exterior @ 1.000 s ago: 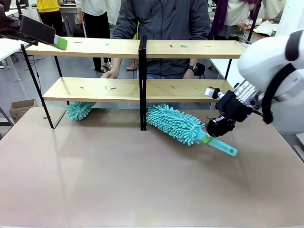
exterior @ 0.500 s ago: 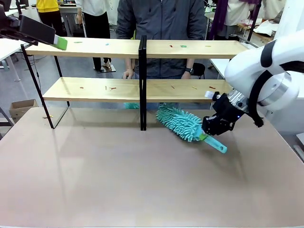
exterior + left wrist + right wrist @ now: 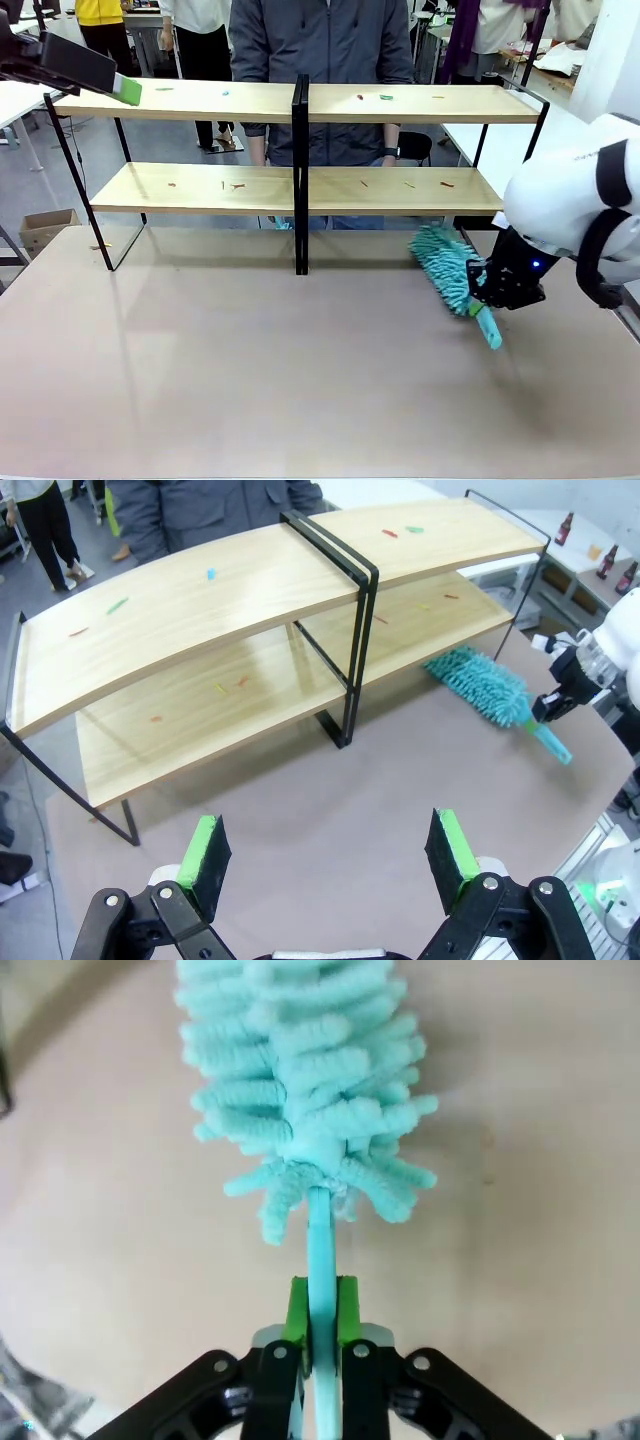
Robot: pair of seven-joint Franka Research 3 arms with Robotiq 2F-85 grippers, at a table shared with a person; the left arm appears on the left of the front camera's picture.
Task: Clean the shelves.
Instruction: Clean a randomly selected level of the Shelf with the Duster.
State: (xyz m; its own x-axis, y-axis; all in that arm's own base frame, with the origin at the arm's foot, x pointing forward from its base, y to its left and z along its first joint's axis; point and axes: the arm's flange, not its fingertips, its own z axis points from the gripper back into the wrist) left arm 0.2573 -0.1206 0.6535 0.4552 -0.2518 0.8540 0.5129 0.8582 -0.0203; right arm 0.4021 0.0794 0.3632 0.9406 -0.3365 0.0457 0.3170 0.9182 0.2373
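We hold the duster by the shelves' right end

Our right gripper [image 3: 320, 1312] is clamped on the thin handle of the teal duster [image 3: 445, 268]; our left gripper [image 3: 328, 848] hangs wide open and empty, high by the left end of the shelves [image 3: 200, 100]. They stand across the brownish table [image 3: 250, 380] with coloured scraps [image 3: 385, 97] on both boards and a person [image 3: 320, 50] behind. The labels on the far bottles [image 3: 567, 527] are too small to read.

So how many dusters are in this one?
1 clearly: the teal duster by the shelves' right end, handle in the right end effector. A teal scrap beneath the lower board by the post may be another, mostly hidden.
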